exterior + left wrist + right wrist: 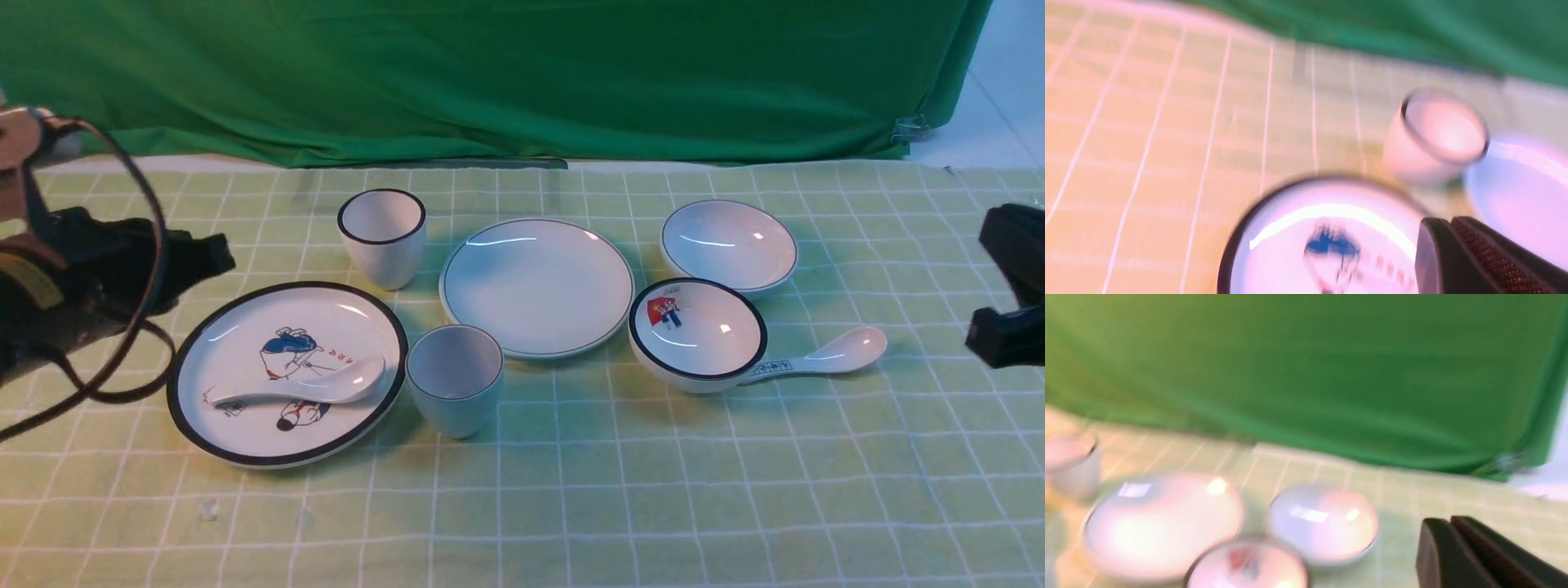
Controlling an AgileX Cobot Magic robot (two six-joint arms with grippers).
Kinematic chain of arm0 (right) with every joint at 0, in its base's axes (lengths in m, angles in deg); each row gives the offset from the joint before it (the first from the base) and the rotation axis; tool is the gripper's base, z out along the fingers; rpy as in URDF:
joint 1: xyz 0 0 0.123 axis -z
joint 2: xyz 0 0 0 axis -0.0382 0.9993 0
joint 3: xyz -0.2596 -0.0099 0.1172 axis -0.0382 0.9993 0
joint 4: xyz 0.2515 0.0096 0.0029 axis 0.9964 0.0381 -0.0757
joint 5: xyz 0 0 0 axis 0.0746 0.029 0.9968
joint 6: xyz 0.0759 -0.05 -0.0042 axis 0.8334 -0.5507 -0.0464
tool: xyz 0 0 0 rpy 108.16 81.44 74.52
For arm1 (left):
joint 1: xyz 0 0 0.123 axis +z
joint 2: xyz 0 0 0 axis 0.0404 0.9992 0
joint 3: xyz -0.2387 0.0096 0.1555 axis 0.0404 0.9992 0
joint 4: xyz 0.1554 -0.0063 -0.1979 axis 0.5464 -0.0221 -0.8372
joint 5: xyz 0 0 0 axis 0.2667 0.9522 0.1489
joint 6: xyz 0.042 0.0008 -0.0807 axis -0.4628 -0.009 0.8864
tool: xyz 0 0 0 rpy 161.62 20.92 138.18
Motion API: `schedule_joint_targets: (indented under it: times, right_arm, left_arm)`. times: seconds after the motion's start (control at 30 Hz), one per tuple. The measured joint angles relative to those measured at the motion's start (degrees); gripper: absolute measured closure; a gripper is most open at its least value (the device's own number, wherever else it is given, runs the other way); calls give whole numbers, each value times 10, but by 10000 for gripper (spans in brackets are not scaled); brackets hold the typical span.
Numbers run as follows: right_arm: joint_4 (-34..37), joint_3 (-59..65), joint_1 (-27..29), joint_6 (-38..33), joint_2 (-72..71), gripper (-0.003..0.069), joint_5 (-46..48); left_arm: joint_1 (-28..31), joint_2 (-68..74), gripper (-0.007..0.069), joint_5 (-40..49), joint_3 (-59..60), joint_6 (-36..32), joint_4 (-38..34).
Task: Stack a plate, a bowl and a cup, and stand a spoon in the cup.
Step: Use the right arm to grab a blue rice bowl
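Note:
The plain white plate (537, 287) lies mid-table. The plain bowl (729, 245) sits behind and to its right. The thin-rimmed cup (454, 380) stands in front of the plate's left edge. The plain white spoon (302, 388) lies on the cartoon plate (245, 327). My left gripper (219, 253) is shut and empty, hovering left of the cartoon plate; its wrist view shows the shut tip (1449, 224). My right gripper (984, 335) is shut and empty at the right edge, right of both bowls; its wrist view shows its tip (1447, 524), the bowl (1323, 522) and the plate (1159, 522), all blurred.
A thick-black-rimmed cup (382, 237) stands behind the cartoon plate. A thick-rimmed bowl with a red-and-blue figure (696, 333) sits right of the plain plate, with a marked-handle spoon (816, 355) beside it. A green cloth hangs behind. The checked tablecloth covers the table.

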Motion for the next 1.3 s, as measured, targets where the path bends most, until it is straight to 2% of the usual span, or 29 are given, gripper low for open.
schedule_joint_targets:
  times: [0.07, 0.17, 0.23, 0.37, 0.47, 0.57, 0.6, 0.67, 0.87, 1.07, 1.23, 1.3]
  right_arm:
    - [0, -23, -22, -18, 20, 634, 45]
    - [0, -66, -47, -38, 67, 638, 124]
    - [0, -91, -52, -48, 99, 638, 174]
    - [1, -153, -53, -59, 192, 638, 291]
    - [3, -182, -53, -64, 237, 638, 326]
    - [3, -198, -53, -63, 267, 638, 340]
    - [3, -199, -53, -63, 268, 638, 341]
    - [5, -207, -53, -65, 274, 638, 365]
    - [17, -219, -53, -47, 272, 637, 367]
    - [31, -228, -43, -36, 274, 618, 370]
    - [53, -276, -2, -24, 294, 557, 329]
    - [78, -341, 24, -31, 336, 510, 321]
  left_arm:
    - [-14, 11, 608, 89, -50, -5, -4]
    - [-31, 25, 608, 159, -98, -35, -45]
    - [-37, 33, 608, 139, -110, -63, -80]
    - [-42, 54, 608, 38, -117, -91, -193]
    - [-44, 70, 608, 29, -118, -111, -246]
    - [-50, 88, 608, 86, -130, -186, -266]
    - [-50, 88, 608, 86, -130, -186, -266]
    - [-54, 105, 608, 180, -153, -228, -270]
    - [-60, 125, 608, 333, -220, -241, -284]
    - [-60, 126, 608, 363, -238, -245, -301]
    - [-60, 129, 608, 360, -238, -267, -314]
    - [-60, 129, 608, 367, -238, -271, -331]
